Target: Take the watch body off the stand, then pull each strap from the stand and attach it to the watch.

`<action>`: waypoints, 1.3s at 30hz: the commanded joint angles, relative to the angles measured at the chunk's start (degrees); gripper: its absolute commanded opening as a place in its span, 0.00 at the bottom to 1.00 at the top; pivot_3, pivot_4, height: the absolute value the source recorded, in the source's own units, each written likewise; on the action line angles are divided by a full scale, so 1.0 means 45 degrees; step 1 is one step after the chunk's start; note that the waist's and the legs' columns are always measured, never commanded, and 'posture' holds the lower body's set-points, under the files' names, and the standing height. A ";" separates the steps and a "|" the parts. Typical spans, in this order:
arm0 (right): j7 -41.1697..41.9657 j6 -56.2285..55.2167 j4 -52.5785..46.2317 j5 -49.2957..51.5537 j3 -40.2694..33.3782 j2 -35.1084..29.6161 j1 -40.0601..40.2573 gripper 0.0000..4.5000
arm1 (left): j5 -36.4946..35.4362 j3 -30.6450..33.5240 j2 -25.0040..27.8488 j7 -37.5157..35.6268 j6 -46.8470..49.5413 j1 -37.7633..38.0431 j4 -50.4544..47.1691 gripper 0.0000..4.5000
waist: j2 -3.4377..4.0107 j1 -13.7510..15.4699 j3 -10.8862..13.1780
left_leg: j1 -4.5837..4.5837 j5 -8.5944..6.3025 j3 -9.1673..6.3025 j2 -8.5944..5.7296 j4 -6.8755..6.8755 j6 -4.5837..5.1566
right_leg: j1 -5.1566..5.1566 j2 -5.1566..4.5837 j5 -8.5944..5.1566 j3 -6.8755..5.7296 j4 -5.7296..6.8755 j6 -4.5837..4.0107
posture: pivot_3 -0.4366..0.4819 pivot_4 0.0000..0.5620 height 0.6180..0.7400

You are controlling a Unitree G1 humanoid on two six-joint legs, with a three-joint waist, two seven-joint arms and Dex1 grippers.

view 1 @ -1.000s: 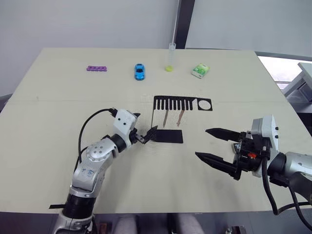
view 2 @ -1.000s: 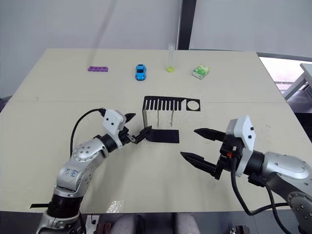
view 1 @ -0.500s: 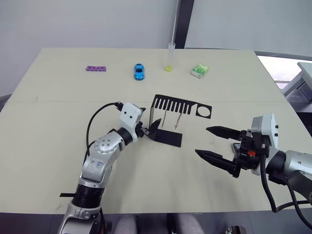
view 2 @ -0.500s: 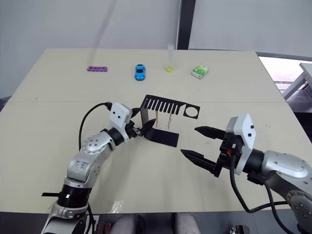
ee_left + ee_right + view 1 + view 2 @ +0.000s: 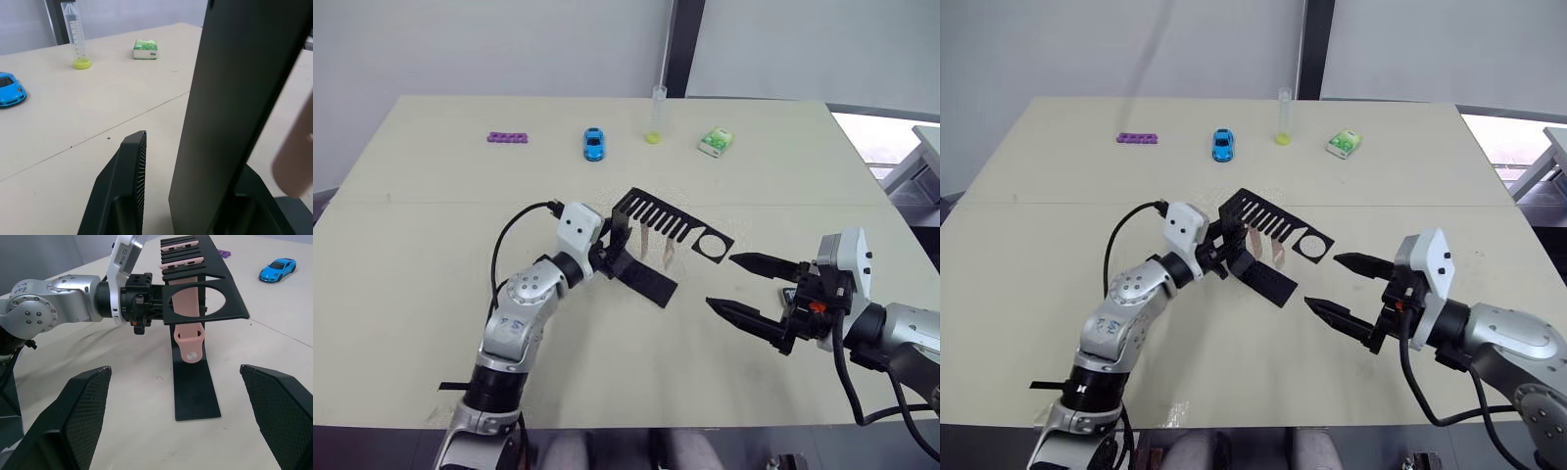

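Where stand (image 5: pixel 646 245) turned: right side free.

Black bent-metal stand (image 5: pixel 646 279) sat mid-table, turned at an angle. Two pinkish-tan straps (image 5: pixel 188 313) hung from its slotted top arm

The stand (image 5: pixel 646 279) sits mid-table between the left gripper (image 5: pixel 610 253), at its upright, and the right gripper (image 5: pixel 742 287). Two straps (image 5: pixel 656 247) hang from its slotted arm. Along the far edge, left to right: strip (image 5: pixel 508 137), car (image 5: pixel 593 143), tube (image 5: pixel 656 115), packet (image 5: pixel 716 142).
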 commanded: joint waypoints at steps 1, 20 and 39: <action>-0.0194 -0.0219 -0.0281 0.0086 -0.0099 0.0054 -0.0182 1.00 | 0.0016 0.0044 -0.0093 -0.0114 -0.0442 -0.0158 -0.0179 0.31 | 0.0000 -0.0003 0.0000 | 0.0000 0.0000 0.0000 0.0001 0.0000 0.0000 | -0.0001 0.0000 0.0000 0.0000 0.0000 0.0000 | 0.48 0.27 1.00; -0.0471 -0.0211 -0.0281 -0.0074 0.0160 0.0175 -0.0738 1.00 | 0.0753 0.0410 -0.0670 0.1052 -0.0794 -0.1303 0.0876 0.00 | -0.0006 0.0016 0.0004 | -0.0004 0.0000 0.0000 0.0000 0.0001 0.0000 | -0.0003 -0.0001 0.0000 -0.0002 -0.0001 0.0000 | 0.48 0.27 1.00; -0.6404 0.1625 0.0623 -0.3465 0.4058 0.3779 -0.4853 1.00 | 0.2325 0.0448 -0.2256 0.3776 -0.0913 -0.3022 0.3342 0.00 | -0.0014 -0.0061 0.0008 | -0.0035 0.0009 0.0002 0.0004 0.0010 -0.0014 | -0.0052 -0.0014 0.0000 -0.0013 0.0033 0.0000 | 0.48 0.27 1.00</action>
